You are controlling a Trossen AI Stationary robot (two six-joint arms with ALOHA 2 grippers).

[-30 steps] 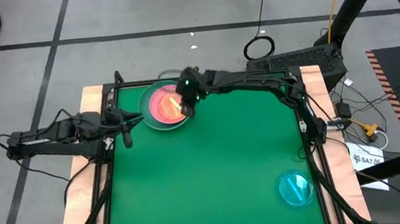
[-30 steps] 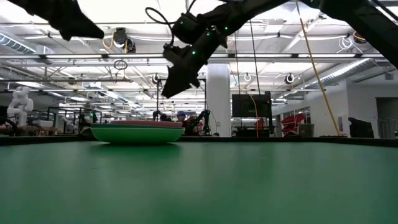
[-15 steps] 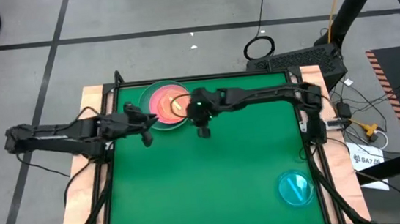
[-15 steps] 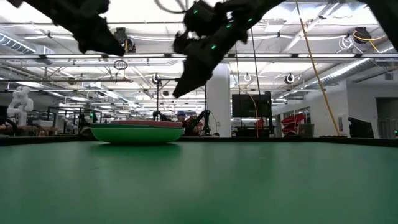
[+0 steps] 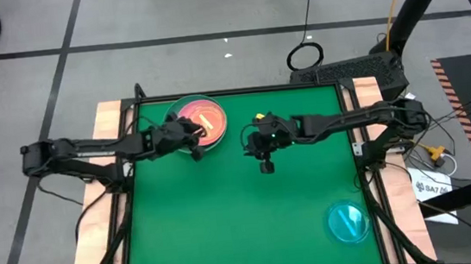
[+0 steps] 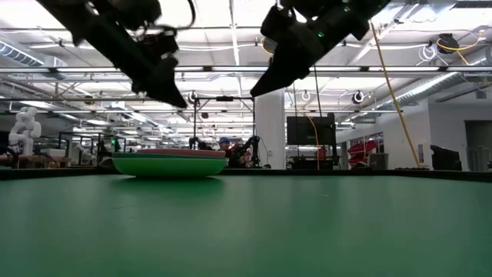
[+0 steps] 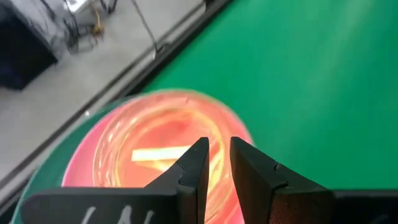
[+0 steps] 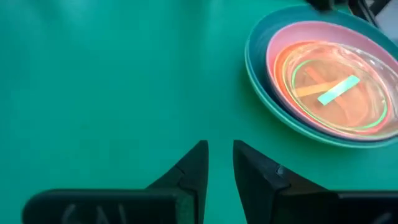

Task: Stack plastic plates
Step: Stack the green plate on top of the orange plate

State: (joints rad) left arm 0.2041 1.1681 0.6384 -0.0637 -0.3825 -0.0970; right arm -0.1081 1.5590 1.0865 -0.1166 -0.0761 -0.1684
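Plate stack lies flat; round, axisless.

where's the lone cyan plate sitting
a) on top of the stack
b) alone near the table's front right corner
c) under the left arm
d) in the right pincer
b, the cyan plate lies by itself on the mat near the front right corner, far from the stack at the back left.
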